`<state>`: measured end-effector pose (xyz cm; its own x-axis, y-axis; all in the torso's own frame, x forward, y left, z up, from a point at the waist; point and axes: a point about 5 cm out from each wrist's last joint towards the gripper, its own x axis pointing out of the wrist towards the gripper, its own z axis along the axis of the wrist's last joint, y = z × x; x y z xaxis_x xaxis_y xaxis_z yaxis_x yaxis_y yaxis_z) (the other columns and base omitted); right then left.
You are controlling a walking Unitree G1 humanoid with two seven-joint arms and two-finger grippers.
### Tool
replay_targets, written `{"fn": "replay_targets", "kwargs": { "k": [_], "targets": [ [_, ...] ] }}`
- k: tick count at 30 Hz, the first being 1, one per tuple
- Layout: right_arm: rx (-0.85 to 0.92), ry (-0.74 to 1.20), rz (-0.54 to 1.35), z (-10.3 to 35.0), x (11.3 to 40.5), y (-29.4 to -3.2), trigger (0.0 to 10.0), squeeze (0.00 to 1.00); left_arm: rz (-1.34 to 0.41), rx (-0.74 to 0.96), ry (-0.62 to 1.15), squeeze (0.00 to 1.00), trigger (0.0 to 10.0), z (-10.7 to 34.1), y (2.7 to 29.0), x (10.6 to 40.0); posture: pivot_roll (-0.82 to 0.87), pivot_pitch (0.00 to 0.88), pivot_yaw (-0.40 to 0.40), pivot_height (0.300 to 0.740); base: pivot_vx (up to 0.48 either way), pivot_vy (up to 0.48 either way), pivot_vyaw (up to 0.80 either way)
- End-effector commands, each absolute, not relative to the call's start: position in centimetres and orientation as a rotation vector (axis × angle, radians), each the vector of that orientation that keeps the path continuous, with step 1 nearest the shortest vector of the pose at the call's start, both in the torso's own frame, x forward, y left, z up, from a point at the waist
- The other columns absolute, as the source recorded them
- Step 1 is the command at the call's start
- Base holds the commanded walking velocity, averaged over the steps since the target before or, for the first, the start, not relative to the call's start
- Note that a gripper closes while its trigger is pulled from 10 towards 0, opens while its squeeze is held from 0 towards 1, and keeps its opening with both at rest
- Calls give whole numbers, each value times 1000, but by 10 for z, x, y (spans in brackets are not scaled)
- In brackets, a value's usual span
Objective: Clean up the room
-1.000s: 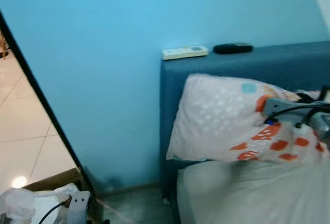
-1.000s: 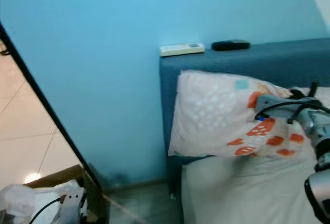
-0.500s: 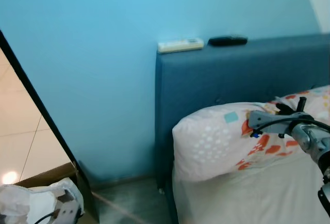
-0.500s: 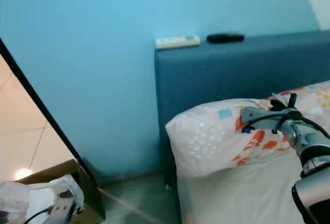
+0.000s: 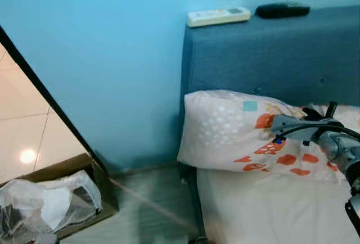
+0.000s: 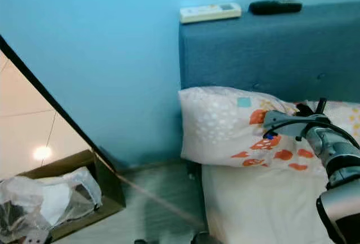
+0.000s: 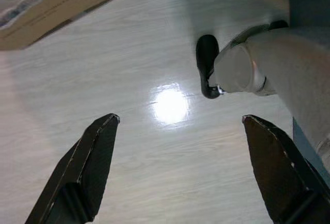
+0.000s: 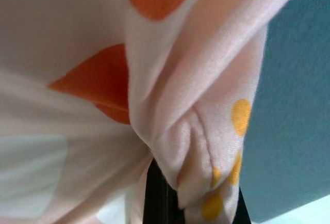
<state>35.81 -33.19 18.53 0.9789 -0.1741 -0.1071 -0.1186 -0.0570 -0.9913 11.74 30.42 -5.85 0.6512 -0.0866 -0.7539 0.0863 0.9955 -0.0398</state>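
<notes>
A white pillow (image 5: 225, 137) with orange and yellow spots lies on the bed's pale mattress (image 5: 264, 210), against the blue headboard (image 5: 281, 53). My right gripper (image 5: 316, 116) is at the pillow's right part, shut on a bunched fold of the pillow fabric (image 8: 196, 146). In the right wrist view the black fingers (image 8: 154, 195) pinch that fold from both sides. My left gripper (image 7: 180, 172) hangs open over the pale wooden floor (image 7: 129, 53), with nothing between its fingers.
A white remote (image 5: 218, 16) and a black remote (image 5: 282, 9) lie on top of the headboard. A cardboard box (image 5: 104, 190) holding a crumpled plastic bag (image 5: 45, 202) stands on the floor at lower left. A black door frame (image 5: 45, 100) borders glossy tiles. My foot (image 7: 209, 64) is near the bed.
The pillow has come down from leaning upright on the headboard to lying on the mattress, my right gripper still holding it. The camera has tilted down and shifted.
</notes>
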Motion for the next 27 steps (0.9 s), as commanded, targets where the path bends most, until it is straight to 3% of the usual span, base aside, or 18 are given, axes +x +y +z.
{"fn": "replay_targets", "kwargs": {
  "k": [1, 8, 14, 17, 20, 27],
  "targets": [
    [-1647, 128, -139, 210, 365, -331, 10000, 0, -97, 7, 890, 0, 10000, -57, 314, 103, 67, 328, 32, 740, 0, 0, 0],
    [-1799, -31, -241, 256, 371, -331, 10000, 0, -124, 16, 882, 0, 10000, -52, 319, 98, 77, 346, 45, 740, 0, 0, 0],
    [-1806, -155, -300, 270, 370, -329, 10000, 0, -126, 17, 899, 0, 10000, -52, 322, 89, 79, 350, 50, 740, 0, 0, 0],
    [-1793, -114, -264, 256, 368, -331, 10000, 0, -130, 16, 903, 0, 10000, -52, 321, 86, 78, 353, 51, 740, 0, 0, 0],
    [-1725, 78, -191, 208, 355, -342, 10000, 0, -145, 9, 895, 0, 10000, -51, 319, 83, 85, 367, 62, 740, 0, 0, 0],
    [-1678, 180, -129, 163, 337, -348, 10000, 0, -158, 9, 891, 0, 10000, -49, 319, 81, 99, 379, 80, 740, 0, 0, 0]
  ]
}}
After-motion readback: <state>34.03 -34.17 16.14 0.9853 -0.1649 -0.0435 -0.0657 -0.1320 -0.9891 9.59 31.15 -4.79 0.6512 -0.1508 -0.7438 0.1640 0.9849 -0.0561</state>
